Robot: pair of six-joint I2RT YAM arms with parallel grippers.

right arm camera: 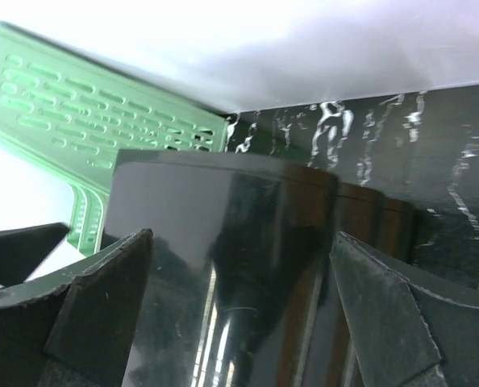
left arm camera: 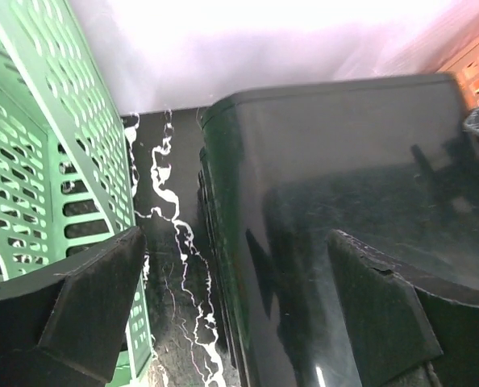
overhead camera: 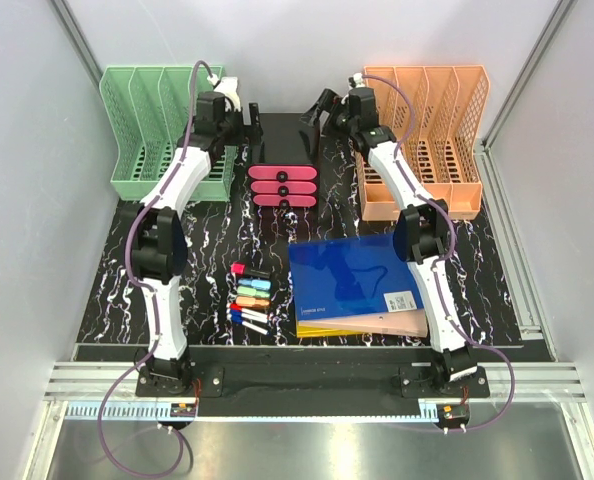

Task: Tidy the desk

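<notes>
Left fingers (left arm camera: 86,314) and right fingers (right arm camera: 376,322) gape wide, empty; the black cabinet lies in front of both.

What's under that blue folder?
A pinkish folder and a yellow folder stick out from beneath the blue folder at its near edge; anything else underneath is covered.
</notes>
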